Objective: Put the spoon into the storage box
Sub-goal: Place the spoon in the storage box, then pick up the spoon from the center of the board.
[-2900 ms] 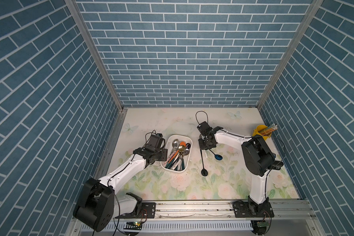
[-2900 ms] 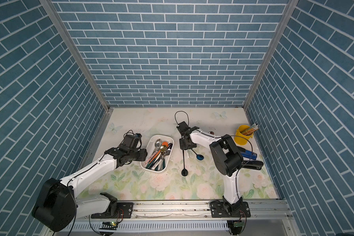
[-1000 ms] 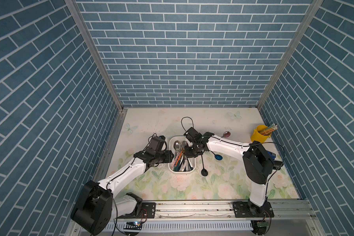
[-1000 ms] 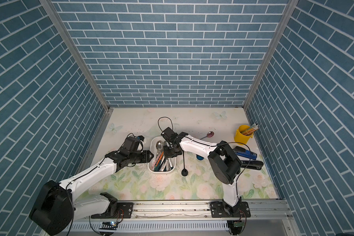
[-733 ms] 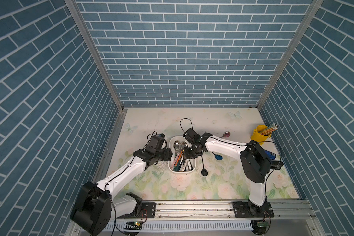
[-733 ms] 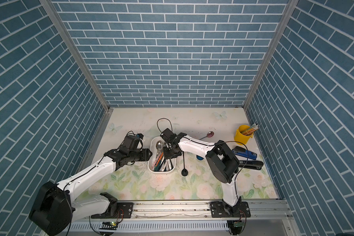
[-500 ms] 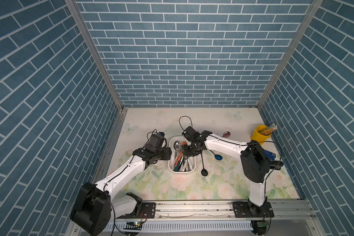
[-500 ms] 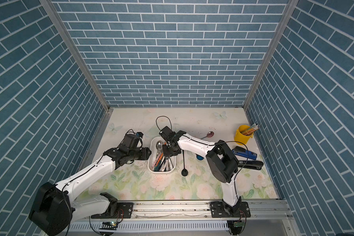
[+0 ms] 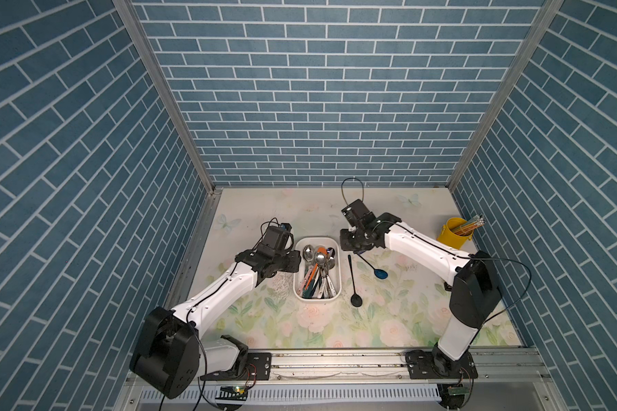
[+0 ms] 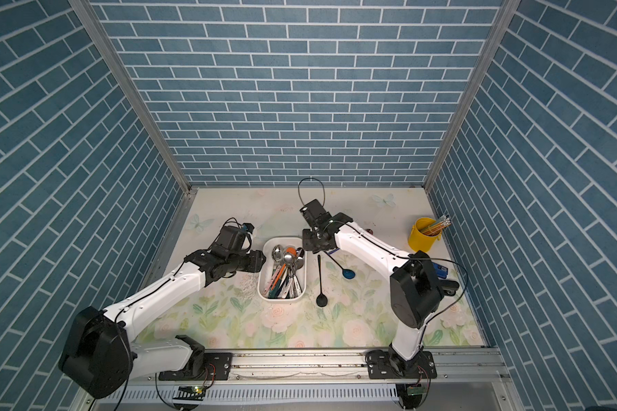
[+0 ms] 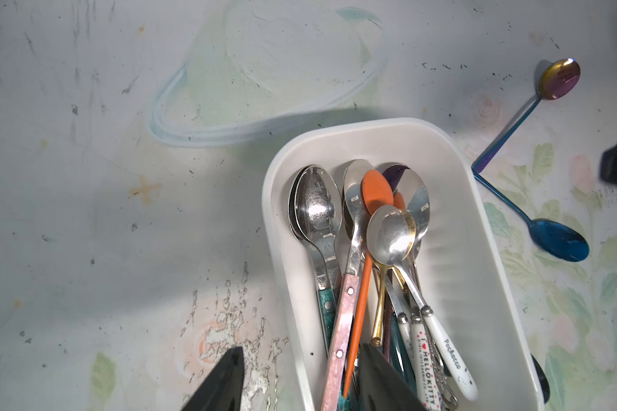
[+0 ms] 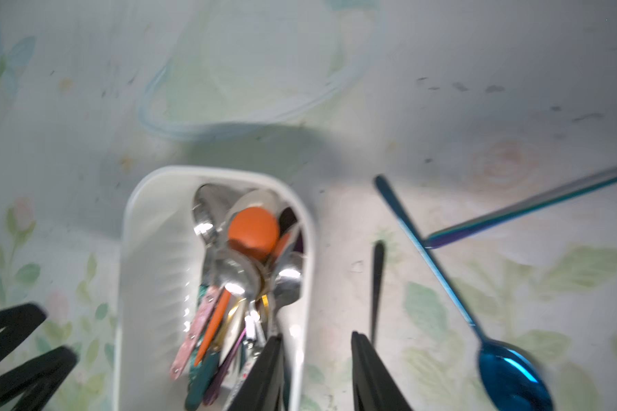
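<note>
Right wrist view, blurred: right pincer (image 12: 316,377) parted, seemingly empty, at edge of storage box (image 12: 150,267).

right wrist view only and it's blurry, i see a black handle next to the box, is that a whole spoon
Observer: Yes. In both top views the black spoon lies flat on the mat beside the storage box, bowl toward the robot.
Operator: that shiny handle running off my frame, what is it
Observer: A rainbow spoon; the left wrist view shows its purple-gold bowl on the mat, outside the box.
Operator: left gripper holding anything
Observer: No. The left gripper is open, one finger outside the box wall, one inside.
</note>
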